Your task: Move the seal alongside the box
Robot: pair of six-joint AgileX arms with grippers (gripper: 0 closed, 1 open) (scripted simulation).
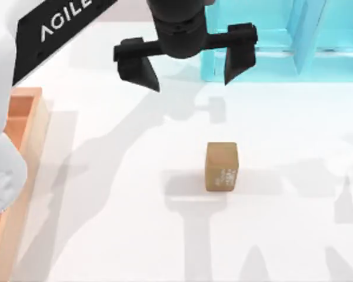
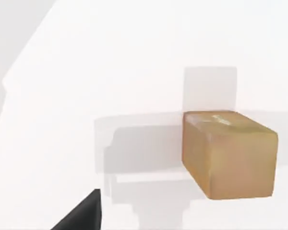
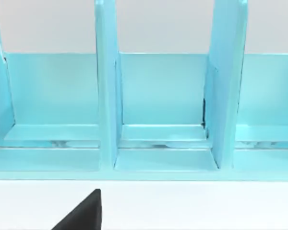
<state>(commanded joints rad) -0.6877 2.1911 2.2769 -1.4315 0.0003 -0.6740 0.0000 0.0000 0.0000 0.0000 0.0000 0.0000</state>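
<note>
The left gripper [image 1: 185,70] hangs above the worktop [image 1: 282,223] with its fingers [image 1: 142,69] spread wide and holding nothing. It sits toward the far side of the scene, just in front of the turquoise shelf frame [image 1: 270,53], and the seal [image 1: 222,167] lies nearer the camera and slightly to the right of the gap between the fingers. The open spread looks wider than the seal, which suits a descent over it; this is a judgement, since no contact exists yet.

The seal rests flat on the worktop near the centre, apart from everything else. In the left wrist view the seal [image 2: 229,155] stands clear of the one dark fingertip [image 2: 81,215] at the frame edge.

The box [image 1: 29,129] lies at the left edge of the worktop, partly covered by the left arm's white body, well apart from the seal. The task therefore remains undone: the seal must travel leftward to reach the box rim.

Orientation of the seal: the top view shows it slightly longer from far to near than from left to right, so its long axis probably runs roughly parallel to the long rim of the box. The whitish speckled markings lie on its near side face, toward the near right corner.

The right arm is parked; its wrist view faces the turquoise shelf frame [image 3: 158,96], with one dark fingertip [image 3: 81,215] visible. Whether its fingers are open or closed cannot be told.
</note>
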